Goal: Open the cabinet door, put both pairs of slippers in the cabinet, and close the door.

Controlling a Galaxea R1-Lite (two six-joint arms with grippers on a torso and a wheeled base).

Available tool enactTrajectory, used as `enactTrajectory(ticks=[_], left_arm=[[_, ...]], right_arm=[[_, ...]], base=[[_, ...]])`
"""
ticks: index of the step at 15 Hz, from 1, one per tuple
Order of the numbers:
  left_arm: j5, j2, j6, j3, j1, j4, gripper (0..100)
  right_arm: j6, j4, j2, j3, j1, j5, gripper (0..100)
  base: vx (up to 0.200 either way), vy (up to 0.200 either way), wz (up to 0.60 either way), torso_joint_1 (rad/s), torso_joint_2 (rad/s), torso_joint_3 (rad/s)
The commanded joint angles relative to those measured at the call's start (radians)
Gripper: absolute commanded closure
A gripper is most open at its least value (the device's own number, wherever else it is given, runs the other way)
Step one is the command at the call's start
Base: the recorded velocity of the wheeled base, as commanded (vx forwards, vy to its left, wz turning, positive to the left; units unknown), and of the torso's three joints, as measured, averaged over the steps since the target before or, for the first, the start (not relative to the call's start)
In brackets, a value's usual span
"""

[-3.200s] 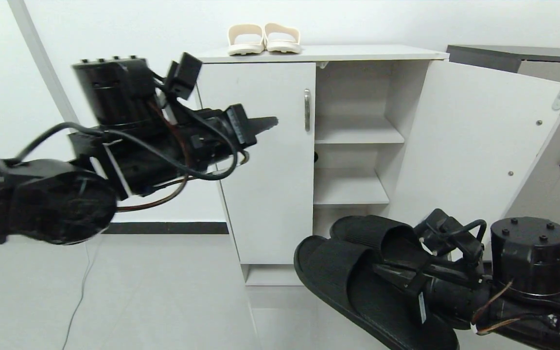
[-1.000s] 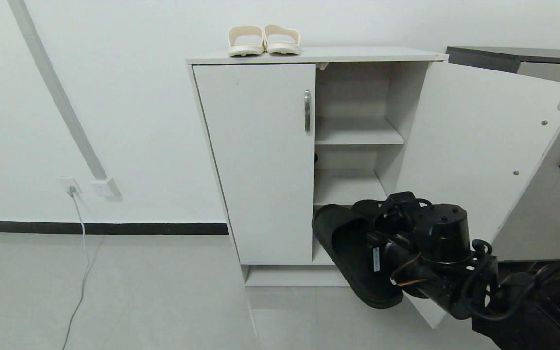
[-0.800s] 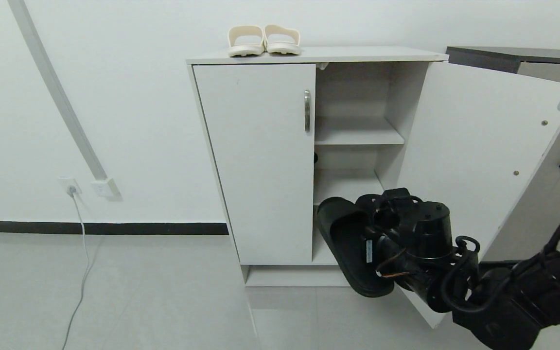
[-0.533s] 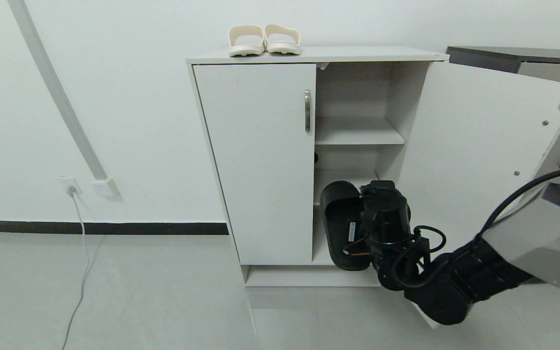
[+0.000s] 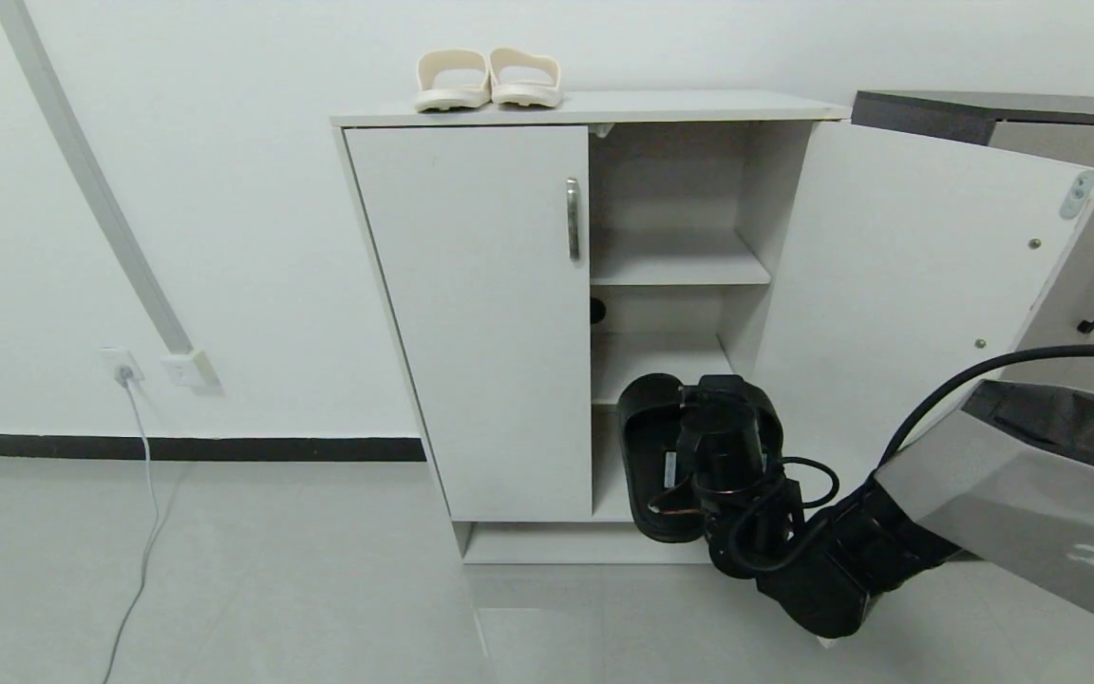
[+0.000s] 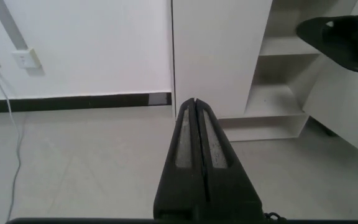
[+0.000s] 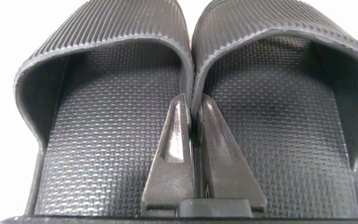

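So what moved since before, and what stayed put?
The right gripper, shut on the black slippers, carried them forward to the cabinet's bottom compartment. The left gripper drew back from in front of the cabinet. The cream slippers stayed on top, the right door open, the left door shut.

Bright, even indoor light falls from above on the white wall and cabinet, where we find only soft shade under the top and shelves of the open side. The glossy floor mirrors the cabinet's base in a pale sheen. We note wide-angle bending at the head view's edges, the wall strip leaning. In the right wrist view, the background behind the black slippers burns out white.
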Motion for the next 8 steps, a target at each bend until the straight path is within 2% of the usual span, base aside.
enactTrajectory(ticks=[1, 4, 8], left_arm=[[0.0, 0.003, -0.002, 0.0, 0.0, 0.0, 100], [0.002, 0.003, -0.02, 0.0, 0.0, 0.0, 100], [0.003, 0.003, -0.018, 0.0, 0.0, 0.0, 100]], right_arm=[[0.001, 0.0, 0.012, 0.002, 0.003, 0.001, 100], [0.001, 0.0, 0.021, 0.002, 0.002, 0.001, 100], [0.001, -0.005, 0.036, 0.0, 0.003, 0.007, 100]], base=[[0.0, 0.0, 0.0, 0.0, 0.0, 0.0], [0.0, 0.0, 0.0, 0.0, 0.0, 0.0], [0.0, 0.0, 0.0, 0.0, 0.0, 0.0]])
